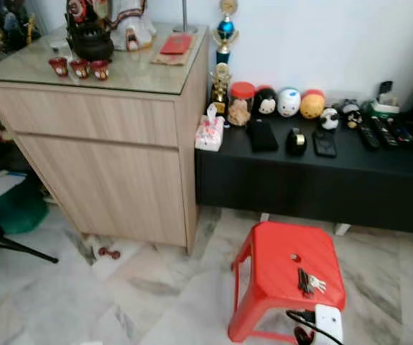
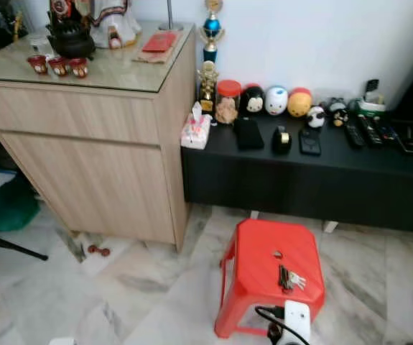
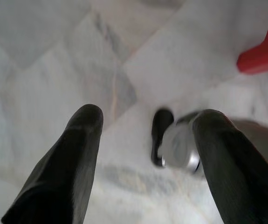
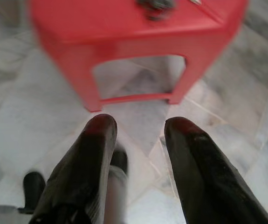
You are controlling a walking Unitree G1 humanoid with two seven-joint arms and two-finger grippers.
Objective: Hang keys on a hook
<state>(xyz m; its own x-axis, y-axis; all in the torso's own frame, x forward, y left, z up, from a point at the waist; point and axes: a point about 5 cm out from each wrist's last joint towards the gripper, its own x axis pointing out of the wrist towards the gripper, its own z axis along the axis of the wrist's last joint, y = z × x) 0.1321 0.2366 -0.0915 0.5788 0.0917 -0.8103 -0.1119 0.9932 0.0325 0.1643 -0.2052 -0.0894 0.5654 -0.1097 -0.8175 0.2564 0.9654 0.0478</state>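
The keys (image 1: 309, 282) lie on the seat of a red plastic stool (image 1: 281, 253), toward its front right corner, with the white block and black cable of the robot's own right arm above the stool's front edge. They look like a small bunch: a dark fob or holder with 2 or 3 pale metal blades fanned out beside it, lying flat on the plastic. A small hole sits in the seat's centre, just behind the bunch.

The left gripper (image 3: 145, 154) hangs over the marble floor with its 2 fingers spread and nothing between them. The right gripper (image 4: 138, 140) is likewise parted and empty, aimed at the stool's legs from low down, with the keys at the far edge of its view.

Several things could go wrong from here. The keys lie flat and thin, so the long fingers may scrape the seat and push the bunch away instead of closing on it, perhaps off the stool's edge. The light stool could slide or tip if pressed. No hook can be made out, so it must be found.
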